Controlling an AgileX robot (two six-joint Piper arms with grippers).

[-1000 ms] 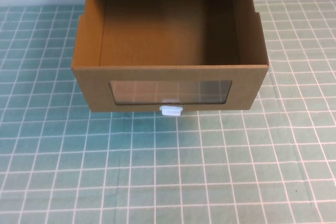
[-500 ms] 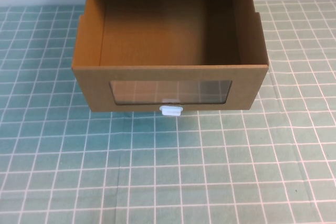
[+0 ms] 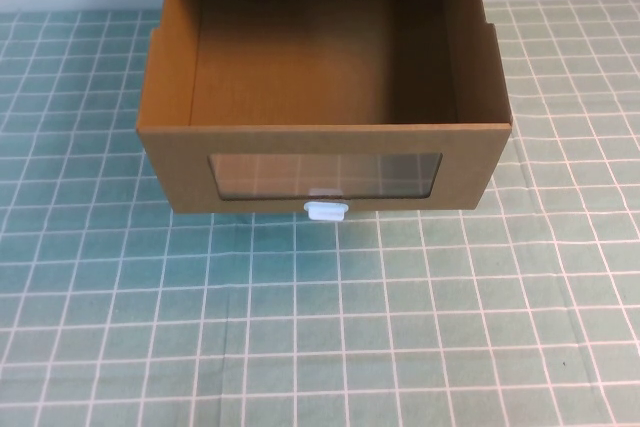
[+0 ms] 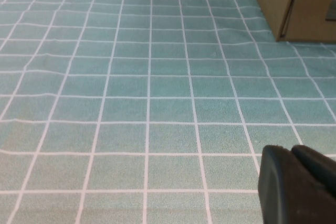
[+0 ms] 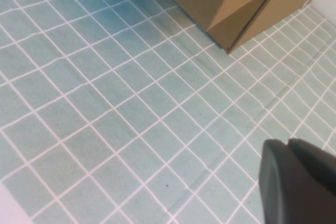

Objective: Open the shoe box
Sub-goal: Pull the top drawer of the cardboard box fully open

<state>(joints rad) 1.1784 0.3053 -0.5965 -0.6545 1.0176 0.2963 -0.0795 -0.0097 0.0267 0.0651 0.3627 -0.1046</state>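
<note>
Shoe box (image 3: 470, 172) open-topped on gridded cloth (image 3: 320, 347), windowed front facing the robot, long axis running side to side.
Bare cloth borders the front edge and both sides; white tab (image 3: 326, 211) at the front's lower edge. Left gripper (image 4: 293, 156) and right gripper (image 5: 287, 146) are closed and empty, with the box well ahead of their fingertips.

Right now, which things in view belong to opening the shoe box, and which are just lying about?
Job:
- box, already slid open
- white tab on its front
- left gripper and right gripper, both shut, over the cloth, apart from the box

Lying about:
- the checked cloth only
</note>
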